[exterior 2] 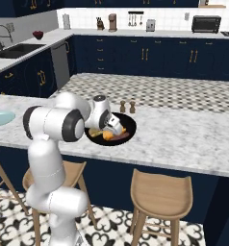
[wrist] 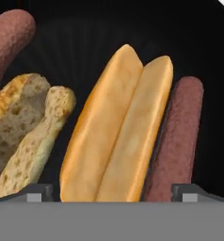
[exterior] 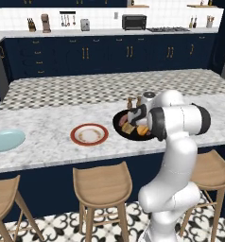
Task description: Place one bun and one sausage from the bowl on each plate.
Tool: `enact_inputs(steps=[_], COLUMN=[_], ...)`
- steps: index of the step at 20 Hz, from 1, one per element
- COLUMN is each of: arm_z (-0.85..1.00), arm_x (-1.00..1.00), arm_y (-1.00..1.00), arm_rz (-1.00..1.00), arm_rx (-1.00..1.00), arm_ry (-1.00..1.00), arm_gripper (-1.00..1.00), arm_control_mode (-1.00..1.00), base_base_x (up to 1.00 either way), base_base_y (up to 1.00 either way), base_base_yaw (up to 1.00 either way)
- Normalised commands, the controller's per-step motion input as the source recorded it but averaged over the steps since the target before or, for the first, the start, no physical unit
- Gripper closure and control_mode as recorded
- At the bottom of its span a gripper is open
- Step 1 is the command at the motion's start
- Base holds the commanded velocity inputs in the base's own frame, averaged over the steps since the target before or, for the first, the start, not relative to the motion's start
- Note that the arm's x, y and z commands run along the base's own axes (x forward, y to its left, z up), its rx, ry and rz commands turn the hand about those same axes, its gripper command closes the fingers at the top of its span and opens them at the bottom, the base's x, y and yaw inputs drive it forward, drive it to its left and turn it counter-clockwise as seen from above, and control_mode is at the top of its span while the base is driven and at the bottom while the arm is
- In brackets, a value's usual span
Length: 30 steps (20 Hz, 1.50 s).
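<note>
While the white arm bends low over the black bowl (exterior: 120, 126), the fingers (wrist: 112, 192) stand wide open with nothing held, one dark tip at the lower left of the hand view and one at the lower right. Between those tips, in the middle of the hand view, lies a golden split bun (wrist: 116, 132), long and tilted a bit to the right. Just beside it on the right, touching its edge, lies a dark red-brown sausage (wrist: 177, 136). At the left of the hand view sits a paler, crusty bun (wrist: 31, 134) cut open, and near the upper left corner is a second sausage (wrist: 10, 40). All of this food rests on the black floor of the bowl. In the left base view the bowl sits on the pale stone desk (exterior: 48, 151), right of the middle of the frame, partly hidden by the arm. Left of the bowl, near it but not touching, is the plate with the red-brown rim (exterior: 89, 134), and it has no food on it. Far at the left edge of the frame is the light blue plate (exterior: 6, 140), also bare. Behind the bowl stand two small brown shakers (exterior 2: 126, 106).
</note>
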Motion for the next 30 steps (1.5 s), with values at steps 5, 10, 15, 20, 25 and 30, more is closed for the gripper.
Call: enact_inputs(steps=[5, 10, 15, 20, 25, 30], arm_z=[-0.31, -0.31, -0.66, -0.74, 0.18, 0.98], arm_x=[0.24, 0.38, 0.14, -0.1, -0.5, -0.83], arm_y=[0.0, 0.01, 0.01, 0.0, 0.0, 0.43], arm_rz=[-0.09, -0.08, -0.09, -0.09, -0.07, -0.01], arm_rx=[0.05, 0.01, 0.0, 0.0, 0.03, 0.01], arm_ry=[0.0, 0.0, 0.07, 0.08, -0.09, -0.25], arm_gripper=[-1.0, -1.0, -1.0, -1.0, 1.0, 1.0], arm_control_mode=[-1.0, -1.0, -1.0, -1.0, -1.0, -1.0], base_base_x=[0.0, 0.0, 0.0, 0.0, 0.0, 0.0], base_base_y=[0.0, 0.0, 0.0, 0.0, 0.0, 0.0], base_base_yaw=[0.0, 0.0, 0.0, 0.0, 0.0, 0.0])
